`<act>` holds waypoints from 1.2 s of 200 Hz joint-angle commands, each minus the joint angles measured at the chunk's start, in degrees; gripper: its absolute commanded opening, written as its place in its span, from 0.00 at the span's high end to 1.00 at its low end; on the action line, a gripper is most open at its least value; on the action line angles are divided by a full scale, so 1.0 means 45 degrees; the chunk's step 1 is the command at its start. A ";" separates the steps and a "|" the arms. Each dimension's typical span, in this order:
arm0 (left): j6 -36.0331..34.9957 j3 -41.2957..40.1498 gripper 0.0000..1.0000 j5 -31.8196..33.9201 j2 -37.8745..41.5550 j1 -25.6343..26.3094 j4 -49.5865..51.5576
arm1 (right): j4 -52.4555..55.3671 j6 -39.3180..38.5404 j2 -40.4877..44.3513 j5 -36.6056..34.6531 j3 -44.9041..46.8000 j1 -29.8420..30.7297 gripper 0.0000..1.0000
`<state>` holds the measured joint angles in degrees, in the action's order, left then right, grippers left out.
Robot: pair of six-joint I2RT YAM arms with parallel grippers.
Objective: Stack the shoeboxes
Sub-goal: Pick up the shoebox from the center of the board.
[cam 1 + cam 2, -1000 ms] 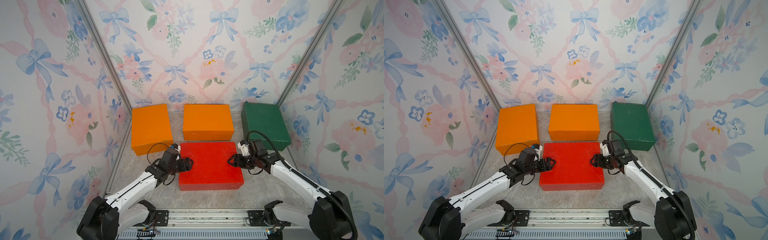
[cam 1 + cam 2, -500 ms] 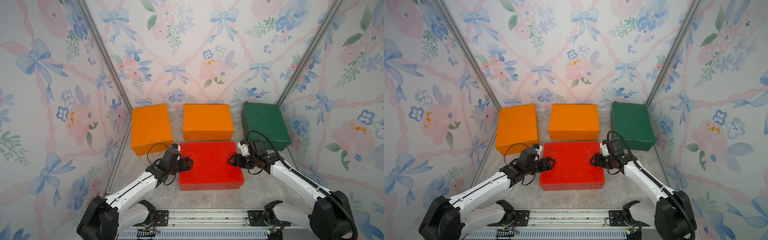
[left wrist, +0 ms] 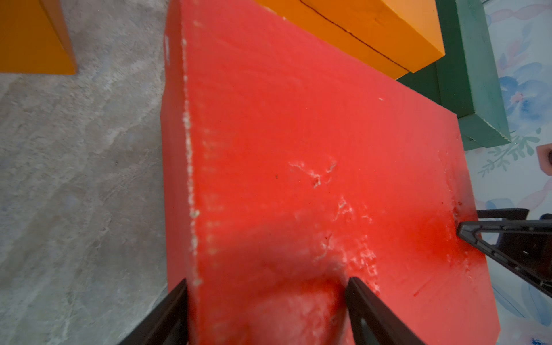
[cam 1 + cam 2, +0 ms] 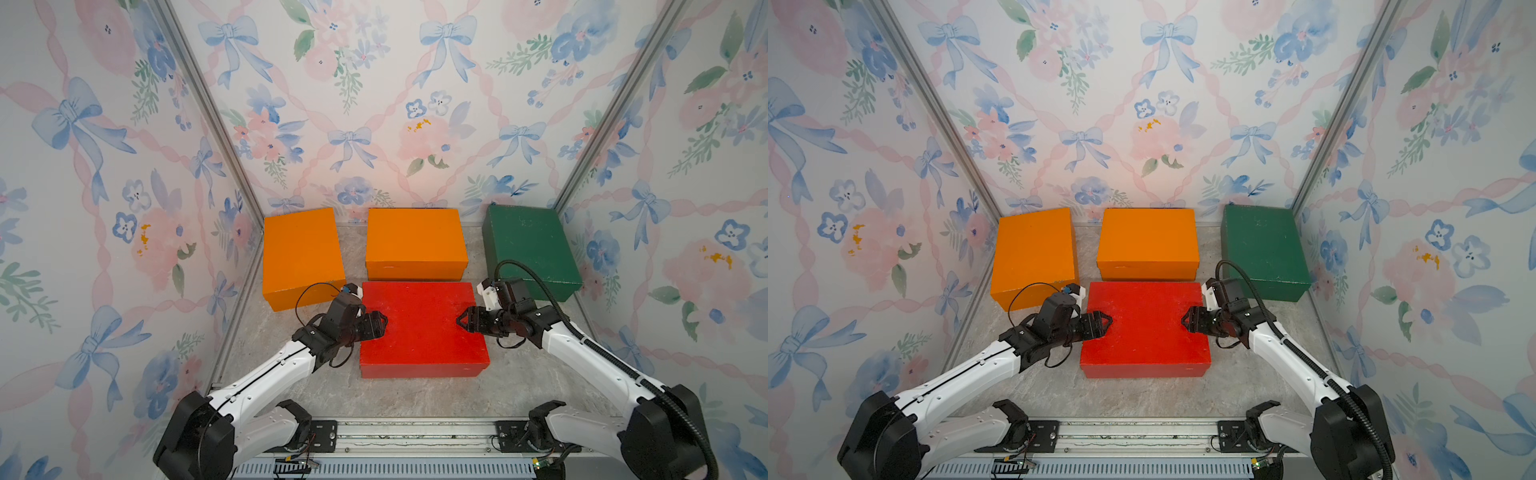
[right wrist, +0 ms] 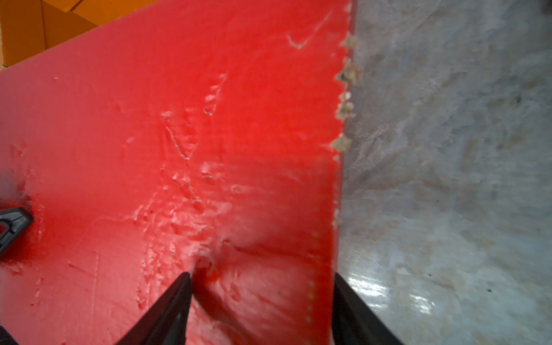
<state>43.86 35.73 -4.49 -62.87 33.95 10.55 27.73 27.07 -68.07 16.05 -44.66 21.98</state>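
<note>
Your red shoebox (image 4: 419, 328) lies flat on the table (image 4: 266, 332), with nothing stacked on it, and both arms are on it. The left end effector (image 4: 380, 324) straddles the middle of its left short edge. In the left wrist view one of its fingers (image 3: 367, 313) presses a dent into the lid while the other sits against the side wall, so it is clamped on that box. The right end effector (image 4: 461, 322) pinches the opposite short edge the same way, one fingertip (image 5: 170, 307) dug into the lid. Just behind the red shoebox stands the middle orange shoebox (image 4: 415, 243). The second orange shoebox (image 4: 301, 257) sits off its rear left corner and the green shoebox (image 4: 530, 249) off its rear right.
</note>
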 commanded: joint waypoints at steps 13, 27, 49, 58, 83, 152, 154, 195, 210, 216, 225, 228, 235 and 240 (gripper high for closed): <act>-0.0063 0.0655 0.21 -0.0926 -0.0198 0.0442 -0.0865 | -0.0048 0.0066 0.0220 0.0795 -0.0514 0.0526 0.30; -0.0089 0.0644 0.22 -0.0913 -0.0210 0.0459 -0.0876 | -0.0028 0.0077 0.0266 0.0815 -0.0592 0.0536 0.30; -0.0083 0.0654 0.22 -0.0858 -0.0191 0.0464 -0.0877 | 0.0030 0.0076 0.0341 0.0817 -0.0733 0.0535 0.30; -0.0075 0.1050 0.22 -0.0822 -0.0184 0.0468 -0.0862 | 0.0045 0.0097 0.0356 0.0827 -0.0764 0.0547 0.30; -0.0030 0.1135 0.23 -0.0761 -0.0188 0.0482 -0.0866 | 0.0086 0.0117 0.0437 0.0876 -0.0871 0.0584 0.30; -0.0005 0.1401 0.24 -0.0665 -0.0242 0.0464 -0.0866 | 0.0217 0.0155 0.0630 0.0866 -0.1207 0.0677 0.30; -0.0011 0.1398 0.24 -0.0648 -0.0236 0.0477 -0.0875 | 0.0209 0.0146 0.0629 0.0861 -0.1207 0.0681 0.30; 0.0016 0.1567 0.25 -0.0643 -0.0264 0.0463 -0.0871 | 0.0265 0.0186 0.0732 0.0866 -0.1470 0.0736 0.30; 0.0025 0.1675 0.25 -0.0619 -0.0266 0.0492 -0.0869 | 0.0311 0.0195 0.0739 0.0885 -0.1575 0.0755 0.30; 0.0031 0.1704 0.25 -0.0591 -0.0281 0.0487 -0.0876 | 0.0314 0.0201 0.0751 0.0866 -0.1627 0.0765 0.30; 0.0001 0.1762 0.25 -0.0585 -0.0286 0.0486 -0.0868 | 0.0310 0.0204 0.0767 0.0866 -0.1690 0.0792 0.30; 0.0005 0.1777 0.26 -0.0594 -0.0303 0.0499 -0.0877 | 0.0312 0.0204 0.0757 0.0866 -0.1714 0.0782 0.30; 0.0014 0.1816 0.26 -0.0587 -0.0354 0.0499 -0.0871 | 0.0330 0.0204 0.0772 0.0866 -0.1753 0.0815 0.30; 0.0003 0.1836 0.26 -0.0586 -0.0363 0.0498 -0.0876 | 0.0323 0.0204 0.0780 0.0867 -0.1788 0.0809 0.30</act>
<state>43.99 41.15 -1.32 -63.64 34.50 10.85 32.86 27.77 -66.19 13.02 -48.99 22.72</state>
